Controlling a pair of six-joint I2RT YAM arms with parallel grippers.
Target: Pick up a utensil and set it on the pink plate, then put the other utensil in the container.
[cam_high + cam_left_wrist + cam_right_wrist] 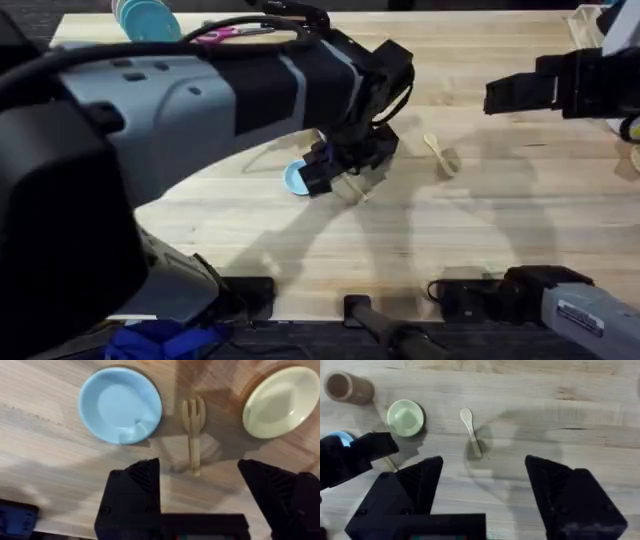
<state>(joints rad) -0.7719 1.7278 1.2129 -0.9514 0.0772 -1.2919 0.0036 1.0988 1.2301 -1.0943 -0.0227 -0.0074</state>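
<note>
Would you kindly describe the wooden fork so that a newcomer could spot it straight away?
Start at the wooden table and find the light blue plate and the yellow-green plate. The fork lies flat on bare wood between them, touching neither, just beyond the open left gripper. Its short tines set it apart from the round-bowled spoon.

Two small plates, one light blue plate [120,405] and one yellow-green plate [281,402]; one wooden fork [193,430], one wooden spoon [471,430], one brown cup [347,387].
</note>
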